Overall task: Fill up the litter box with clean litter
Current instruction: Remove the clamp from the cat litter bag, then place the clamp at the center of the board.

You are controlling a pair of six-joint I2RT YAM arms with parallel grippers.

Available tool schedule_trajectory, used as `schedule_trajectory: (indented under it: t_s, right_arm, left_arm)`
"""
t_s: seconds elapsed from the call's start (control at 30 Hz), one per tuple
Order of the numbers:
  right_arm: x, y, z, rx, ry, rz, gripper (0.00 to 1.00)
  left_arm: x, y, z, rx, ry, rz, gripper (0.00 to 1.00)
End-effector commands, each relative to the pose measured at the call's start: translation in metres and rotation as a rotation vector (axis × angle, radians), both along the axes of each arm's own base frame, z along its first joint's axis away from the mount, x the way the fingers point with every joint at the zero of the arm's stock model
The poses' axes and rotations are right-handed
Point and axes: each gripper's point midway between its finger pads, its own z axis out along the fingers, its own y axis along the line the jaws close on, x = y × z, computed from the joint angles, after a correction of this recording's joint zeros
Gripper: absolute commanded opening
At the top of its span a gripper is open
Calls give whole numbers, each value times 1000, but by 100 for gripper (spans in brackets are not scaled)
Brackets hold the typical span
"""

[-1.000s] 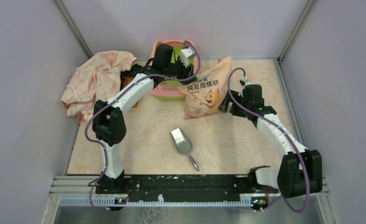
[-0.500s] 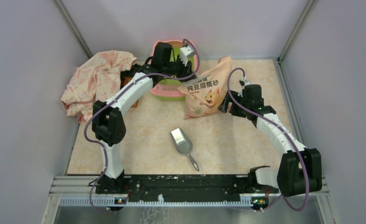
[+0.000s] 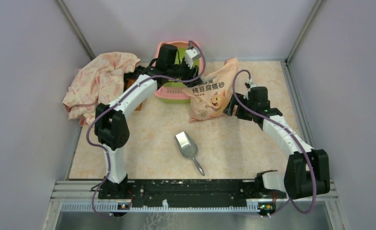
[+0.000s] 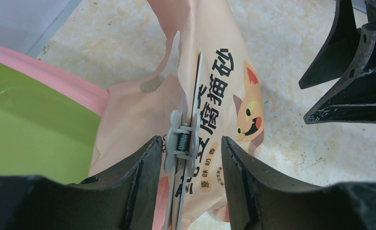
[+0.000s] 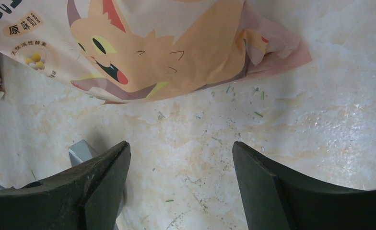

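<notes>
**Top external: left pincer (image 3: 191,76) at the bag clip, right pincer (image 3: 230,109) apart beside the bag**

Litter box (image 3: 163,97) sits top centre of frame, partly under the left arm. Peach litter bag (image 3: 210,96) lies just right of it, its top edge at the box's pink rim. Granules are hidden inside the bag.

Left wrist: fingers apart, straddling a grey spring clip (image 4: 181,139) on the bag's top edge. One finger is clear of the clip. The other is touching or nearly, can't tell.

Right wrist: fingers wide apart over bare table (image 5: 320,120), just below the bag's lower corner, holding nothing.

Metal scoop (image 3: 188,147) is at centre frame, patterned cloth (image 3: 99,81) upper left.
</notes>
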Motion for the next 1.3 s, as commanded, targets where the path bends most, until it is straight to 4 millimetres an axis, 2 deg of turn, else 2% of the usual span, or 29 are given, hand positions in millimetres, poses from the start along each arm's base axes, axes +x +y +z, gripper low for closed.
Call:
schedule_trajectory:
  t_s: [0.0, 0.23, 0.33, 0.43, 0.5, 0.77, 1.07, 1.27]
  right_arm:
    - [6, 4, 2, 9, -36, 19, 78]
    - [3, 3, -2, 4, -28, 20, 78]
    - [2, 3, -4, 5, -25, 21, 78]
    - [2, 3, -3, 6, -25, 21, 77]
    - [2, 3, -2, 6, -28, 21, 77]
    - [-1, 3, 0, 9, -31, 21, 77]
    - [-3, 5, 10, 21, -52, 27, 77]
    - [-5, 6, 16, 31, -58, 32, 77]
  left_arm:
    - [0, -2, 14, -19, -27, -25, 52]
    - [0, -4, 7, -16, -11, -36, 42]
    - [1, -4, 4, -11, -6, -32, 34]
    - [2, -2, 5, -8, -7, -24, 15]
    - [2, -1, 9, -10, -12, -18, 7]
    - [3, 14, 33, -10, -42, 34, 3]
    - [-10, 53, 63, -22, -68, 151, 4]
    - [-26, 79, 64, 16, -21, 255, 3]
